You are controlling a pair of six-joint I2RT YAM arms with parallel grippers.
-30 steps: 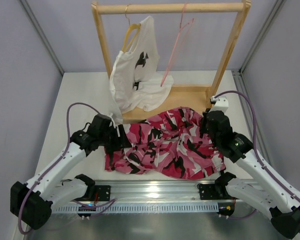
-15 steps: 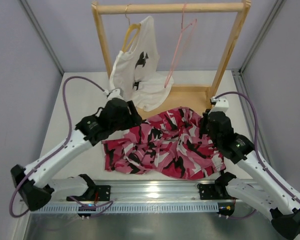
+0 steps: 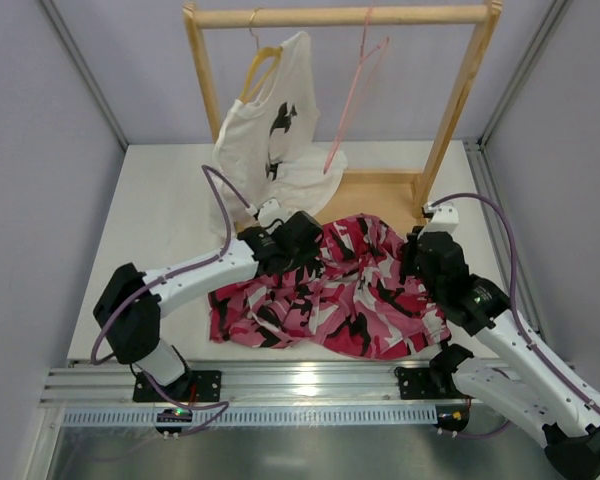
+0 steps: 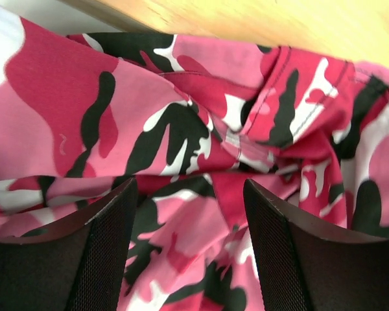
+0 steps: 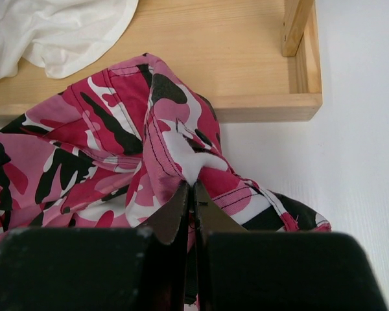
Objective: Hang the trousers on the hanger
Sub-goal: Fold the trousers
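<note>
The camouflage trousers (image 3: 330,295) lie crumpled on the table in front of the wooden rack, partly over its base. The pink wire hanger (image 3: 355,85) hangs from the rack's top bar, right of centre. My left gripper (image 3: 315,250) is open just above the trousers' upper left part; in the left wrist view (image 4: 189,194) cloth shows between the spread fingers (image 4: 104,259). My right gripper (image 3: 412,252) is shut on a fold of the trousers (image 5: 181,155) at their right edge, seen in the right wrist view (image 5: 193,191).
The wooden rack (image 3: 460,110) stands at the back with a flat wooden base (image 5: 233,58). A white T-shirt (image 3: 270,150) on a wooden hanger hangs at the rack's left and drapes onto the base. Grey walls enclose the table on both sides.
My left arm has swung from the trousers' left edge up and right, over their upper middle. The trousers' left part has shifted slightly. My right gripper stays shut on the cloth.
</note>
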